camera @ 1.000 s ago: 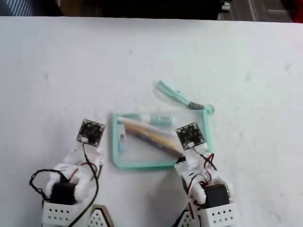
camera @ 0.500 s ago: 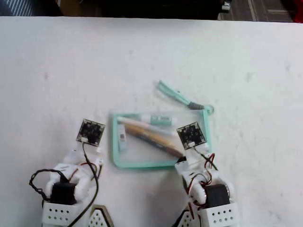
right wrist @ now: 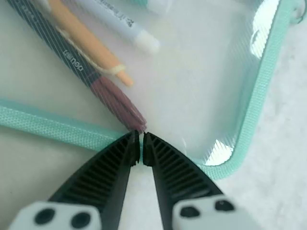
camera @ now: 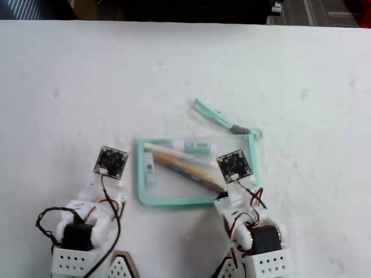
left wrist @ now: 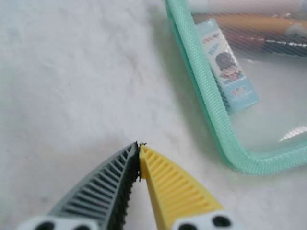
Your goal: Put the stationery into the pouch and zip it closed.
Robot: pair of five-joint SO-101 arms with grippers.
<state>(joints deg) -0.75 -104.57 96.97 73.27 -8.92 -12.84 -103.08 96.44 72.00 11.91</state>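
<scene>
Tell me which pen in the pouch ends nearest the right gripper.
The dark pen with the maroon end: it lies just by the right gripper, while the orange pen and white pen stop short.
</scene>
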